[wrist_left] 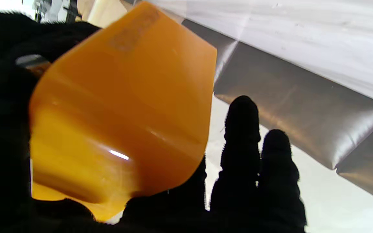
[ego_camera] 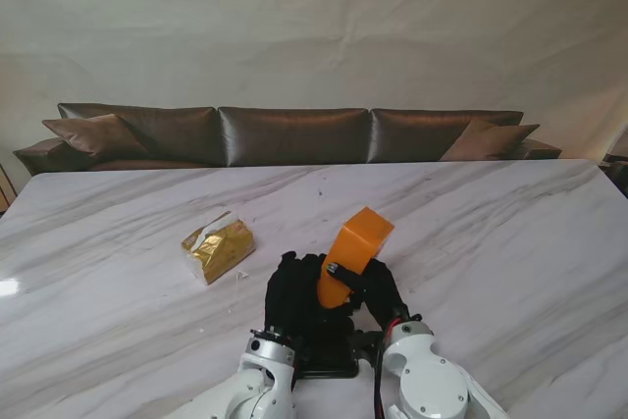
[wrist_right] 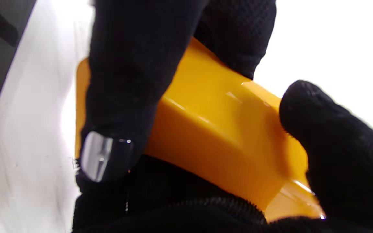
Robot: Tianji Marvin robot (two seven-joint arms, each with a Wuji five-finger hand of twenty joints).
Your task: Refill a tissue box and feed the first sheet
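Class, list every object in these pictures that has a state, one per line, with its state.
Glossy orange plastic tissue box: lifted, tilted, held by both hands.
Gold foil tissue pack: lying on the table, untouched.
Left hand: shut on the box.
Right hand: shut on the box.

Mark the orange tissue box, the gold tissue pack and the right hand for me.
orange tissue box (ego_camera: 359, 242): stand view, its broad upturned face.
gold tissue pack (ego_camera: 219, 244): stand view, top of the wrapper.
right hand (ego_camera: 378, 285): stand view, black-gloved back.
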